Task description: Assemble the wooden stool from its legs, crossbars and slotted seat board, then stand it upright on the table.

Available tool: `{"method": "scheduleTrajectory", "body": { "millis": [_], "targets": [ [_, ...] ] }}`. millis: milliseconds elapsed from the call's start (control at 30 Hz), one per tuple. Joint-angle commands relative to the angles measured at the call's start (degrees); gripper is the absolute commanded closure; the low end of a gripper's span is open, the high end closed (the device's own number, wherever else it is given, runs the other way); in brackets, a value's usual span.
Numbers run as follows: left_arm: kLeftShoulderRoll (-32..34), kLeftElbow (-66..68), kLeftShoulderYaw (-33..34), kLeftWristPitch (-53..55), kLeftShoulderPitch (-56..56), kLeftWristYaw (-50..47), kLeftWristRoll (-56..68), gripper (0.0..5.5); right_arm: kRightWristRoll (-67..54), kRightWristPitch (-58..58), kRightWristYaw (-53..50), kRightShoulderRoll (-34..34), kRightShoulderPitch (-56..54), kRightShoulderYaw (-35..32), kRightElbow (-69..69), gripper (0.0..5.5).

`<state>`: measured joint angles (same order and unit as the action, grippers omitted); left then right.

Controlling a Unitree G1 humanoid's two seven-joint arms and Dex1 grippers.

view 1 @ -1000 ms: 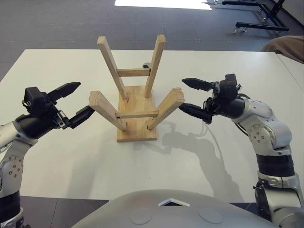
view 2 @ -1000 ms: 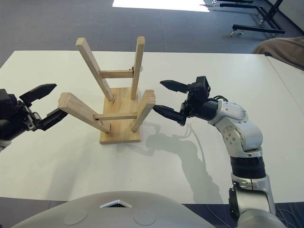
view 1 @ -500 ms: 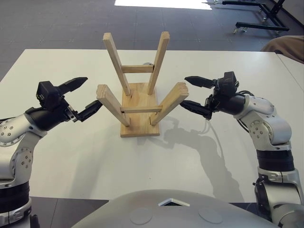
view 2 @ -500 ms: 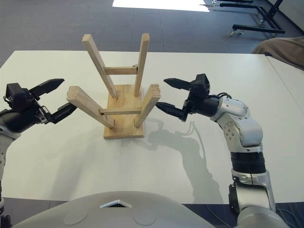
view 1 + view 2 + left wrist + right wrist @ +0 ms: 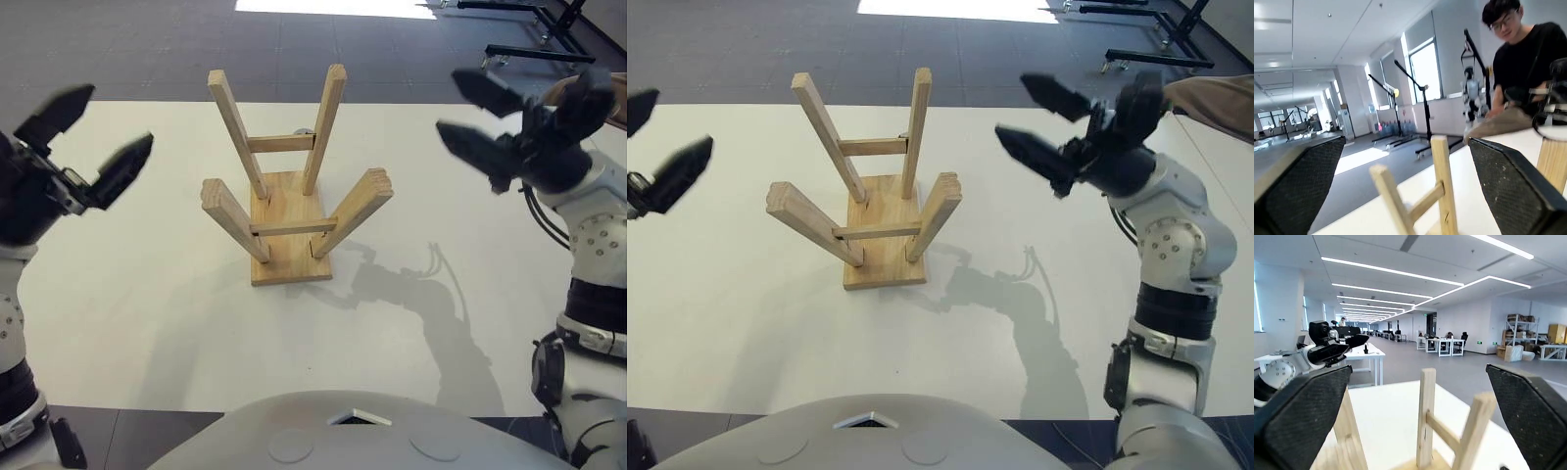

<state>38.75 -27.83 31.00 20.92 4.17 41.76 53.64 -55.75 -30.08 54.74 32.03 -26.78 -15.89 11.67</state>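
Observation:
The wooden stool (image 5: 290, 227) stands upside down mid-table, its seat board (image 5: 284, 201) flat on the white table (image 5: 147, 294) and its four legs pointing up, joined by crossbars. My left gripper (image 5: 103, 127) hangs open above the table's left side, well away from the stool. Raised on the right side, my right gripper (image 5: 453, 105) is open too, with nothing between its fingers. In the left wrist view the dark pads (image 5: 1308, 191) frame the stool's legs (image 5: 1442, 181) from a distance. The right wrist view has its pads (image 5: 1303, 421) framing the legs (image 5: 1426, 416) likewise.
A small grey object (image 5: 304, 134) lies just behind the stool. Black wheeled stands (image 5: 539, 49) sit on the floor beyond the table's far right corner. Bare tabletop surrounds the stool on all sides.
Both grippers have drawn back from the stool's two near legs, rising up and outward to their sides. The stool stays upside down in the same spot.

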Motion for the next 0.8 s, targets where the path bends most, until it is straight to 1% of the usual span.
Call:
{"method": "scheduleTrajectory", "body": {
  "millis": [33, 133, 200, 367, 467, 533, 600, 633, 733, 767, 800],
  "targets": [
    [-1.68, -5.96, -8.45, 2.78, 6.12, -1.60, 4.73, 0.86, -4.17, -1.74, -3.06, -5.28, -1.79, 5.04, 8.68, 0.46],
    [-3.09, -6.67, -12.86, 3.96, 7.51, -2.37, 5.76, 0.86, -3.49, -1.72, -3.18, -7.80, -0.48, 9.26, 11.18, 0.46],
    [-3.20, -6.57, -13.89, 4.37, 7.91, -2.67, 6.04, 0.86, -4.31, -1.92, -3.28, -7.67, -0.93, 9.24, 11.44, 0.46],
    [-0.71, -7.94, -13.55, 8.24, 13.07, -7.97, 10.05, 0.86, -9.57, -3.02, -4.83, -6.93, -6.96, 6.43, 11.68, 0.46],
    [0.12, -9.54, -11.56, 9.97, 15.71, -11.23, 19.05, 0.86, -12.45, -3.32, -6.65, -6.96, -10.07, 5.14, 11.78, 0.46],
    [1.15, -9.72, -11.54, 11.97, 15.13, -12.27, 23.33, 0.86, -12.47, -3.68, -6.67, -6.83, -9.90, 5.85, 11.49, 0.46],
    [1.42, -9.09, -13.06, 14.46, 11.45, -11.94, 25.59, 0.86, -10.17, -3.89, -5.66, -7.31, -7.57, 8.18, 10.17, 0.46],
    [0.98, -7.78, -15.36, 15.48, 7.92, -10.96, 23.03, 0.86, -7.66, -3.78, -4.17, -7.71, -5.08, 10.93, 9.02, 0.46],
    [-1.30, -0.37, -26.54, 15.67, 0.17, -5.37, 11.14, 0.86, 4.95, 0.90, 3.01, -7.95, 5.45, 23.16, 3.47, 0.46],
    [-1.85, 2.73, -30.67, 15.20, -0.86, -3.57, 7.13, 0.86, 7.78, 2.07, 4.58, -7.74, 8.00, 25.81, 2.69, 0.46],
    [-1.83, 4.59, -33.62, 14.23, -1.63, -2.02, 3.51, 0.86, 9.12, 2.81, 5.29, -7.72, 9.34, 27.06, 2.40, 0.46]
  ]
}}
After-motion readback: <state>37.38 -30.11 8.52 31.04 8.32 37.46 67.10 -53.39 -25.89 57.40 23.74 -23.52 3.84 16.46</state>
